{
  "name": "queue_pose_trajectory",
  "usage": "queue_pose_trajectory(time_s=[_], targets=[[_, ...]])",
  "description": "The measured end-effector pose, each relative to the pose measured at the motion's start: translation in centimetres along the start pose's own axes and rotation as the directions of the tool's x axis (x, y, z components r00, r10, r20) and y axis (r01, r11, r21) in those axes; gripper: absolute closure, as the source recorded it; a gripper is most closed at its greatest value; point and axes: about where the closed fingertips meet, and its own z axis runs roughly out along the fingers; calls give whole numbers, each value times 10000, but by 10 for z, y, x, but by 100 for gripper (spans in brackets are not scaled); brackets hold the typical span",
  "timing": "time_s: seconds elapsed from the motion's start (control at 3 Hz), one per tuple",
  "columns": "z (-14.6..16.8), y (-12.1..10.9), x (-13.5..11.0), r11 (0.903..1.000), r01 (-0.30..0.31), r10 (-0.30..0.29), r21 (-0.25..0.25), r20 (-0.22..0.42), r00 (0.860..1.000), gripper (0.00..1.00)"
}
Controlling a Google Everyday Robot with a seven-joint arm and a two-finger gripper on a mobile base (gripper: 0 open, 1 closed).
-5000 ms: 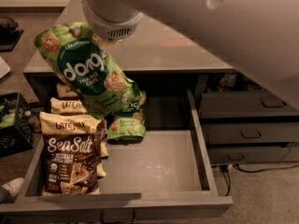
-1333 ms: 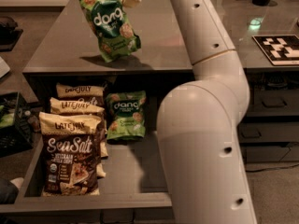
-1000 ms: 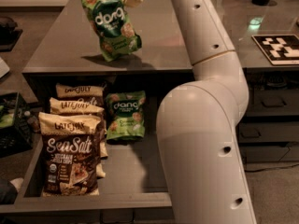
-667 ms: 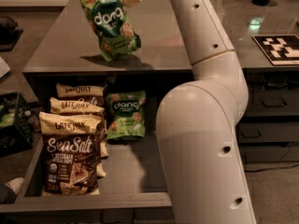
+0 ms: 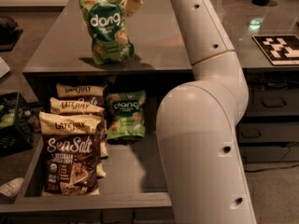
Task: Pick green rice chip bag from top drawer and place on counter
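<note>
Gripper (image 5: pixel 127 5) at top of green bag (image 5: pixel 106 29) — upright, on counter (image 5: pixel 159 36)

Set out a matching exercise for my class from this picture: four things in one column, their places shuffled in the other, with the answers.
Things
1. green rice chip bag
2. second green bag
3. Sea Salt bag
4. gripper

Places
a. front left of the top drawer
b. above the counter, at the upright bag's top corner
c. upright on the counter
d. lying flat further back in the drawer

Pairs: 1-c, 2-d, 3-a, 4-b
</note>
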Motion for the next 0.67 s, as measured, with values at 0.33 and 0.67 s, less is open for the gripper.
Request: queue_pose_trajectory(time_s=[0.33, 0.67], targets=[[0, 0, 0, 10000, 0, 0, 0, 0, 10000, 0], [0, 0, 0, 10000, 0, 0, 0, 0, 10000, 0]])
